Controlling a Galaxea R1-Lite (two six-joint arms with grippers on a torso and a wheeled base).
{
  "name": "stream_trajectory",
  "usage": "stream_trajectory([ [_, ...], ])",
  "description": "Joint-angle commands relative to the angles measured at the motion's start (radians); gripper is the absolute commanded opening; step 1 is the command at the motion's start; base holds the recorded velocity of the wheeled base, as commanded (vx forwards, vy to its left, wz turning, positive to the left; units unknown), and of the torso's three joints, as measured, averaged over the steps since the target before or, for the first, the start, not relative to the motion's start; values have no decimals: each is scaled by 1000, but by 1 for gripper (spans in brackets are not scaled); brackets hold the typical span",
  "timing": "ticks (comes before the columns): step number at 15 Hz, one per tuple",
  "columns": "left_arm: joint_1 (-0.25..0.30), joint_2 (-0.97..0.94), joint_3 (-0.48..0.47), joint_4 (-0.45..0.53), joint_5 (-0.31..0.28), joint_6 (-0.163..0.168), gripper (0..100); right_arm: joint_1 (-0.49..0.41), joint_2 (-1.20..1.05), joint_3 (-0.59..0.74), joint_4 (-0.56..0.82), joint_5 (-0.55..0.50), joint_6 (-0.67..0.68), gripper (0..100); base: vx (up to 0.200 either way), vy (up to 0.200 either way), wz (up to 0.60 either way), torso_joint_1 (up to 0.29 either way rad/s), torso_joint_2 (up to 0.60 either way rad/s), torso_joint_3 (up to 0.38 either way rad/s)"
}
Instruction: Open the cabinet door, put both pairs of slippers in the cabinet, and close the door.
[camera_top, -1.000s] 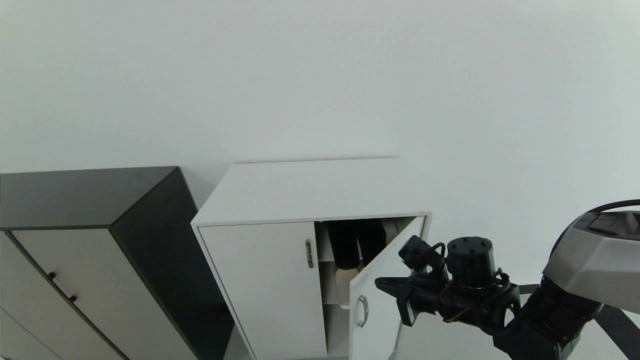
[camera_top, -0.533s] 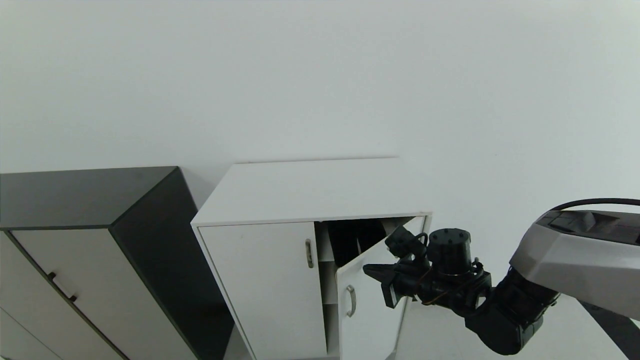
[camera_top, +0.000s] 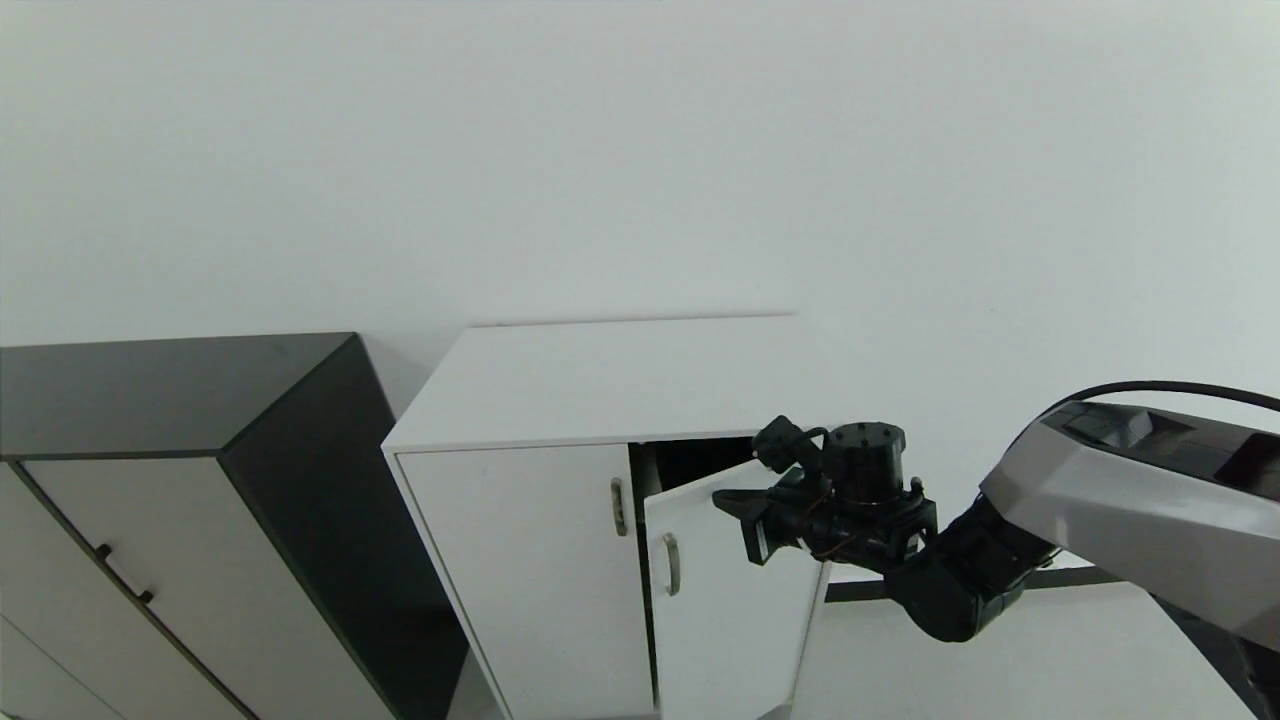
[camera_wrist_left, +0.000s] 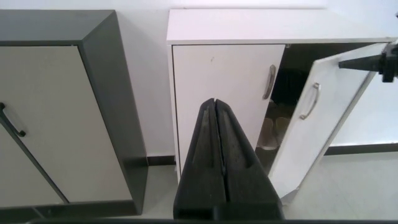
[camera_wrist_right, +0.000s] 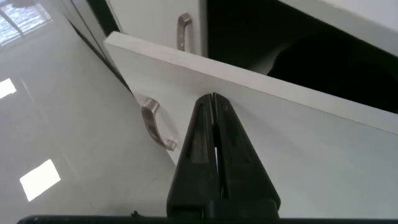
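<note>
Black gripper (camera_top: 722, 497), perhaps cabled grey arm (camera_top: 1120, 500)

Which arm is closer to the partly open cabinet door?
Right. The right gripper, jaws shut, has its tip against the outer face of the door near its top edge. The left gripper sits back in front of the cabinet, apart from it.

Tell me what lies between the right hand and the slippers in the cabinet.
The half-open right door: in the left wrist view, the right hand is at its outer face, the slippers behind.
</note>
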Motion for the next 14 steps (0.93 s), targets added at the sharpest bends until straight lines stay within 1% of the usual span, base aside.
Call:
stream_trajectory([
  [1, 0, 1, 0, 0, 0, -2, 0, -16, 30, -58, 28, 2, 8, 0, 0, 0, 0, 0, 0, 0],
  [10, 0, 1, 0, 0, 0, -1, 0, -59, 101, -196, 89, 0, 19, 0, 0, 0, 0, 0, 0, 0],
  [14, 0, 1, 0, 0, -1, -1, 0, -60, 107, -215, 94, 0, 19, 0, 0, 0, 0, 0, 0, 0],
])
